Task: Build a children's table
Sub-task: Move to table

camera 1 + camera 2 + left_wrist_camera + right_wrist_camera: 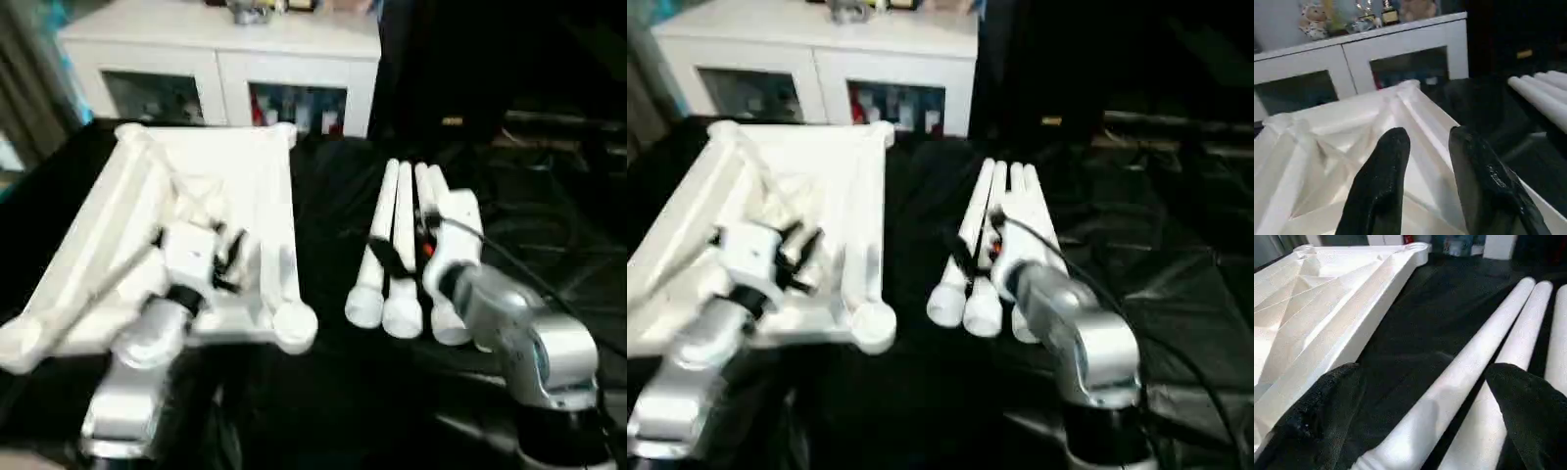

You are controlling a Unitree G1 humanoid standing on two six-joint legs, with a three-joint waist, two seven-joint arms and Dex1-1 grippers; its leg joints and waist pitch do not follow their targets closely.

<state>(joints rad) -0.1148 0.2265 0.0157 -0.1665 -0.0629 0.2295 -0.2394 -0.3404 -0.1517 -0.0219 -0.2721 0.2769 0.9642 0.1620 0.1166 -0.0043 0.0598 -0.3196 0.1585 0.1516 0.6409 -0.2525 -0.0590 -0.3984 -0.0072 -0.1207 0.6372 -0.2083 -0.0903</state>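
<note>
The children's table lies in parts on black sheeting. Its white top [98,245] rests upside down on the left, X ribs and round corner sockets [294,328] facing up. My left gripper [230,257] hovers over the ribbed underside [1327,147], open, with nothing between its black fingers [1386,166]. On the right, several white tapered legs [384,211] lie side by side. My right gripper [1425,372] is open wide and low over them. Its fingers [1528,396] stand on either side of the leftmost leg [1484,347] without closing on it.
A white cabinet [225,59] with glass-fronted shelves stands behind the table top, with small objects on it. Black sheeting [333,196] covers the work surface. A cable [509,259] runs along my right forearm.
</note>
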